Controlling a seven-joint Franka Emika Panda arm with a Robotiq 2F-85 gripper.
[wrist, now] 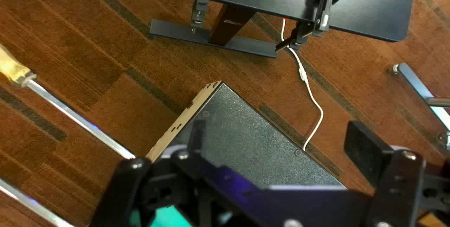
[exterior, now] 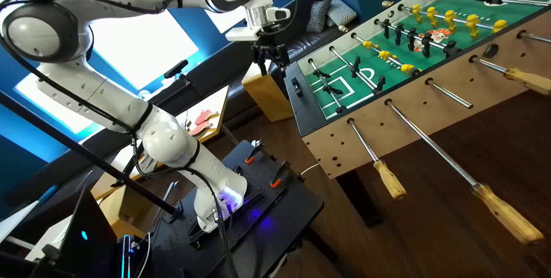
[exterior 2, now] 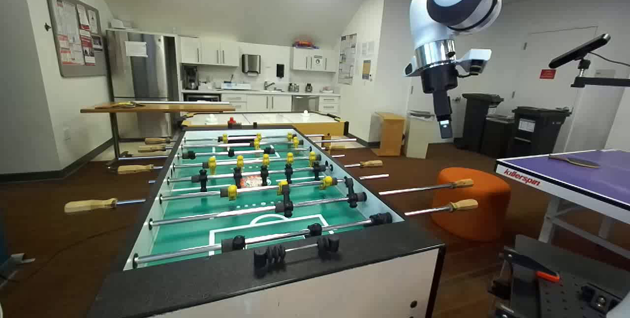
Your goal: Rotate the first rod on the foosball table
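A white robot arm is mounted on a black tabletop near one corner of a foosball table, whose side is of brown wood and whose green playfield is marked with white lines. The arm is raised, and its black claw is held in mid-air, pointed downward, with its fingers spread wide apart. The first rod is set at the end of the foosball table nearest the arm; its silver shaft is passed through the brown side and is tipped with a tan wooden handle. Next to it a longer steel rod, fitted with a similar handle, is extended farther out. The claw is positioned well apart from both handles. On the rods across the playfield, black figures and yellow figures are fixed. In the wrist view, the first rod's handle is cut off by the left edge, and the black end corner of the foosball table is seen near the middle. In an exterior view, an orange seat is seen behind the first rod's handle, and a purple tabletop bearing a paddle is seen at the right.
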